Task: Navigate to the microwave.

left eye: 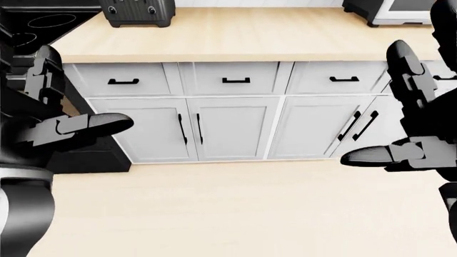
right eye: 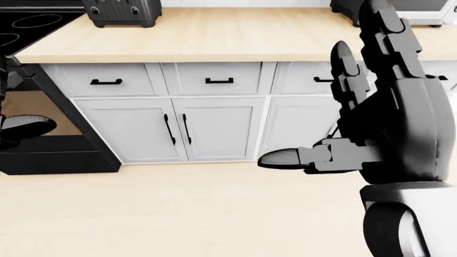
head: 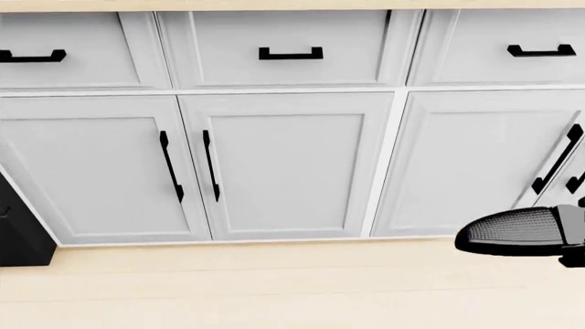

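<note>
Microwave (left eye: pixel 400 12) sits at the wooden counter's (left eye: pixel 242 35) far right end, cut off by the left-eye view's top edge. Toaster (left eye: pixel 137 12) stands well left along that counter. Both hands float below it, left hand (left eye: pixel 60 115) and right hand (right eye: pixel 389 123), fingers spread, gripping nothing.

Your left hand (left eye: pixel 60 107) is raised at the left of the left-eye view, fingers spread and upright, thumb pointing right, holding nothing. Your right hand (right eye: pixel 379 107) is raised at the right of the right-eye view, fingers extended upward, thumb pointing left, also empty.
</note>
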### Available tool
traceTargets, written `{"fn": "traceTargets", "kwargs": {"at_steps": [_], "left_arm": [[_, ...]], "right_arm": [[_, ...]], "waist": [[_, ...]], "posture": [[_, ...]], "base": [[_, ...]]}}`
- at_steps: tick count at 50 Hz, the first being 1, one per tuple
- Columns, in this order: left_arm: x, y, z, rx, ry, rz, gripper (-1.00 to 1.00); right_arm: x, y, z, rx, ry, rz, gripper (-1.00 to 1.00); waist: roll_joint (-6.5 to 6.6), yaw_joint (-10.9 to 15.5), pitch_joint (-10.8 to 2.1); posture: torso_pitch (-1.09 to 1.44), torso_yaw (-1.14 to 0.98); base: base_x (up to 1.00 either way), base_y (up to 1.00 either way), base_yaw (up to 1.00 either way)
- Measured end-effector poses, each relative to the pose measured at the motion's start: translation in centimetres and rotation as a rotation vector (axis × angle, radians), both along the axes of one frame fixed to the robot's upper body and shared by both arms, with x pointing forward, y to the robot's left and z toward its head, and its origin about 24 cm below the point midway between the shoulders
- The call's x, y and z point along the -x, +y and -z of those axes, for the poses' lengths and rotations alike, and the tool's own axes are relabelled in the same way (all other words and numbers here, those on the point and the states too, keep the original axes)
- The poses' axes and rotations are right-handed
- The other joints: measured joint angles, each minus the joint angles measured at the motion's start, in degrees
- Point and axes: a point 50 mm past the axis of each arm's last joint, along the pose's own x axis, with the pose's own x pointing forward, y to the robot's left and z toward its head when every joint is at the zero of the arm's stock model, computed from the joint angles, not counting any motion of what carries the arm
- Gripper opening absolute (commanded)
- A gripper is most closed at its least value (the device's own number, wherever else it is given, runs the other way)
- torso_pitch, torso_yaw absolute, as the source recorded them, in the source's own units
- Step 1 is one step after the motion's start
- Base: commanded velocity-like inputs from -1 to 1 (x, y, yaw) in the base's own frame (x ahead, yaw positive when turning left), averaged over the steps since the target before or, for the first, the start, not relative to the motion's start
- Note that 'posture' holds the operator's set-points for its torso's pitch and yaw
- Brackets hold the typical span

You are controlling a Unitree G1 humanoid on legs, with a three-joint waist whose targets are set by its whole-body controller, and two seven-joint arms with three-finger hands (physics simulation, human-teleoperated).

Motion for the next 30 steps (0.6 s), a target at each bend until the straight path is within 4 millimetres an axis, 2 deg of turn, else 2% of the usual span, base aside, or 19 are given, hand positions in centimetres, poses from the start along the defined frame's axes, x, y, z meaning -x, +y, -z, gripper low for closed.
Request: {"fn": "traceTargets", "kwargs": {"at_steps": [7,16,19,23,26,28,30], "left_arm": [[0.4,0.1,-0.6,0.02,-0.006,0.01,1.0],[0.2,0.0,-0.1,0.016,0.007,0.01,1.0],[0.3,0.1,-0.1,0.018,0.005,0.007,1.0],[0.2,-0.1,0.3,0.018,0.02,0.015,1.0],[0.5,-0.5,0.1,0.002,0.002,0.036,1.0],[0.6,-0.5,0.0,-0.001,-0.005,0.039,1.0],[0.6,-0.4,-0.1,0.002,-0.011,0.031,1.0]], "right_arm": [[0.8,0.5,-1.1,0.009,-0.022,-0.043,1.0],[0.1,0.8,0.3,-0.004,0.029,-0.059,1.0],[0.0,0.6,0.5,0.0,0.026,-0.046,1.0],[-0.1,0.4,0.5,-0.003,0.023,-0.031,1.0],[-0.1,0.1,0.6,-0.012,0.02,-0.014,1.0],[-0.1,0.0,0.7,-0.012,0.02,-0.013,1.0],[0.0,0.1,0.6,-0.012,0.01,-0.017,1.0]], "waist": [[-0.13,-0.04,0.3],[-0.05,-0.05,0.48],[0.07,-0.06,0.34],[0.69,-0.56,-0.68],[0.43,-1.07,-1.03],[0.84,-0.99,-1.25],[2.26,-1.05,-0.78]], "posture": [[0.0,0.0],[0.0,0.0],[0.0,0.0],[0.0,0.0],[0.0,0.0],[0.0,0.0],[0.0,0.0]], "base": [[0.0,0.0,0.0],[0.0,0.0,0.0],[0.0,0.04,0.0],[0.0,0.23,0.0],[0.0,0.28,0.0],[0.0,0.28,0.0],[0.0,0.28,0.0]]}}
